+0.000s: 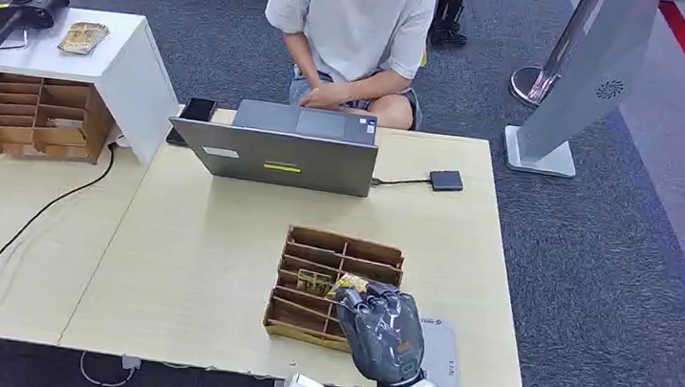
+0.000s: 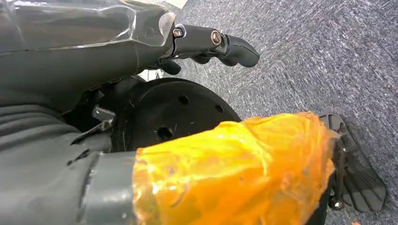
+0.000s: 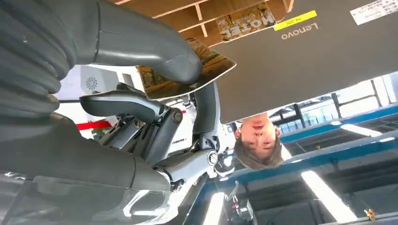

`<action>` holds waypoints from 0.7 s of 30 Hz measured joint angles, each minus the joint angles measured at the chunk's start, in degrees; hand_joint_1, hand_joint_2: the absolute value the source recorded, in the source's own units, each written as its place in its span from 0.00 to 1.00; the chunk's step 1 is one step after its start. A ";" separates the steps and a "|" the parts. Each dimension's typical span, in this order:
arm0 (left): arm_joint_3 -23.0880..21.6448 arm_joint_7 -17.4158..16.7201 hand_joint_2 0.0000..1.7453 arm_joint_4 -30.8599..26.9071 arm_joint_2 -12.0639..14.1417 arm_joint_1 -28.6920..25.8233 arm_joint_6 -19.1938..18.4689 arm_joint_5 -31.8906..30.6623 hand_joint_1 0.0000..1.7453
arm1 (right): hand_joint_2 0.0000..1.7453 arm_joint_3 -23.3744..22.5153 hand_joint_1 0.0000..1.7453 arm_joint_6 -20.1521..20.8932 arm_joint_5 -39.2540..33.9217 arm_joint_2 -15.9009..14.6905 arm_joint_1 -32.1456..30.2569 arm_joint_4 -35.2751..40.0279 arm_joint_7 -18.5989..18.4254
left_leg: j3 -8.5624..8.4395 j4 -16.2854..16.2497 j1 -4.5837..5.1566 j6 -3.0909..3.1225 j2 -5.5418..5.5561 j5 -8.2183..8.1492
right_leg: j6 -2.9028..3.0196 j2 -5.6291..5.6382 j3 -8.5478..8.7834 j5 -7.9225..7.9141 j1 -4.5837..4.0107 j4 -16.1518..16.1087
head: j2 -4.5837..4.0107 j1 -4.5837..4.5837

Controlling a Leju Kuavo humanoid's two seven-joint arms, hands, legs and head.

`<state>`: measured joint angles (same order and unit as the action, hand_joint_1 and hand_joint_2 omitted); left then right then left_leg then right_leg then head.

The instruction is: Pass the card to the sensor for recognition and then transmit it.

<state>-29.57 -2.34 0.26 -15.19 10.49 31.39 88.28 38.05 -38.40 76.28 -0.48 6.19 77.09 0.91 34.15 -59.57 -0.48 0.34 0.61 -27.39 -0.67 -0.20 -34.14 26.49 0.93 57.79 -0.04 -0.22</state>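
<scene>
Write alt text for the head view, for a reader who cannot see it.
The robot's right hand holds a card over a wooden slotted organizer on a light wooden table. A grey card reader lies just right of the hand. Across the table, a person sits behind a grey laptop.

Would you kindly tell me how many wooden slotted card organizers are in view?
2. One wooden organizer lies on the near table by the right hand, which pinches a card. The other organizer sits on the left table beside the white stand.
</scene>
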 joint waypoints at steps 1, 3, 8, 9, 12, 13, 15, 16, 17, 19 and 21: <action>-0.06 0.00 0.00 0.00 0.00 0.00 0.00 0.00 0.00 | 1.00 -0.15 1.00 0.00 0.06 0.00 -0.24 0.43 0.48 | 0.00 0.00 0.00 0.00 0.00 0.00 | 0.00 0.00 0.00 0.00 0.00 0.00 | 0.00 0.00; -0.13 0.00 0.00 0.00 -0.02 0.00 0.00 0.00 0.00 | 1.00 -0.68 1.00 0.00 0.44 0.15 -0.70 1.31 1.36 | 0.01 0.00 0.00 0.00 -0.01 0.00 | 0.00 0.01 0.00 0.00 0.00 0.00 | 0.00 0.00; -0.13 0.00 0.00 0.00 -0.02 0.00 0.00 0.00 0.00 | 1.00 -1.71 1.00 0.00 0.50 0.46 -1.72 3.74 3.20 | 0.01 0.00 0.00 0.00 0.00 0.00 | 0.00 0.00 -0.01 0.00 0.00 0.00 | 0.00 0.00; -0.13 0.00 0.00 0.00 -0.02 0.00 0.00 0.00 0.00 | 1.00 -1.88 1.00 0.00 0.50 0.52 -1.91 4.11 3.33 | 0.00 0.00 0.00 0.00 -0.01 0.00 | 0.00 0.01 -0.01 0.00 0.00 0.00 | 0.00 0.00; -0.13 0.00 0.00 0.00 -0.02 0.00 0.00 0.00 0.00 | 1.00 -2.60 1.00 0.00 0.50 0.63 -2.52 5.03 3.91 | 0.01 0.00 0.00 0.00 0.00 0.00 | 0.00 0.00 0.00 0.01 0.00 0.00 | 0.00 0.00; -0.13 0.00 0.00 0.00 -0.02 0.01 0.00 0.00 0.00 | 1.00 -2.78 1.00 0.00 0.52 0.66 -2.72 5.38 4.07 | 0.01 0.00 0.00 0.00 0.00 0.00 | 0.00 0.00 0.00 0.00 0.00 0.00 | 0.00 0.00; -0.13 0.00 0.00 0.00 0.00 0.01 0.00 0.00 0.00 | 1.00 -2.87 1.00 0.00 0.52 0.72 -2.87 5.64 4.27 | 0.01 0.00 0.00 0.00 -0.01 0.00 | 0.00 0.01 0.00 0.00 0.00 0.00 | 0.00 0.00; -0.13 0.00 0.00 0.00 0.00 0.01 0.00 0.00 0.00 | 1.00 -2.97 1.00 0.00 0.52 0.76 -3.00 5.90 4.40 | 0.00 0.00 0.00 0.00 -0.01 0.00 | 0.00 0.01 0.00 0.00 0.00 0.00 | 0.00 0.00; -0.13 0.00 0.00 0.00 0.00 0.01 0.00 0.00 0.00 | 1.00 -3.04 1.00 0.00 0.52 0.79 -3.12 6.10 4.44 | 0.00 0.00 0.00 0.00 -0.01 0.00 | 0.00 0.00 0.00 0.00 0.00 0.00 | 0.00 0.00; -0.13 0.00 0.00 0.00 0.00 0.01 0.00 0.00 0.00 | 1.00 -3.26 1.00 0.00 0.52 0.81 -3.33 6.45 4.48 | 0.00 0.00 0.00 0.00 0.00 0.00 | 0.00 0.00 0.00 0.00 0.00 0.00 | 0.00 0.00; -0.13 0.00 0.00 0.00 0.00 0.01 0.00 0.00 0.00 | 1.00 -3.41 1.00 0.00 0.52 0.81 -3.42 6.69 4.57 | 0.00 0.00 0.00 0.00 -0.01 0.00 | 0.00 0.01 0.00 0.00 0.00 0.00 | 0.00 0.00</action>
<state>-29.70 -2.34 0.26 -15.19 10.50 31.39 88.28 34.64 -38.40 76.81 0.33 2.78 83.78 5.49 34.16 -59.56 -0.48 0.34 0.60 -27.39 -0.66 -0.20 -34.14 26.49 0.93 57.79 -0.04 -0.22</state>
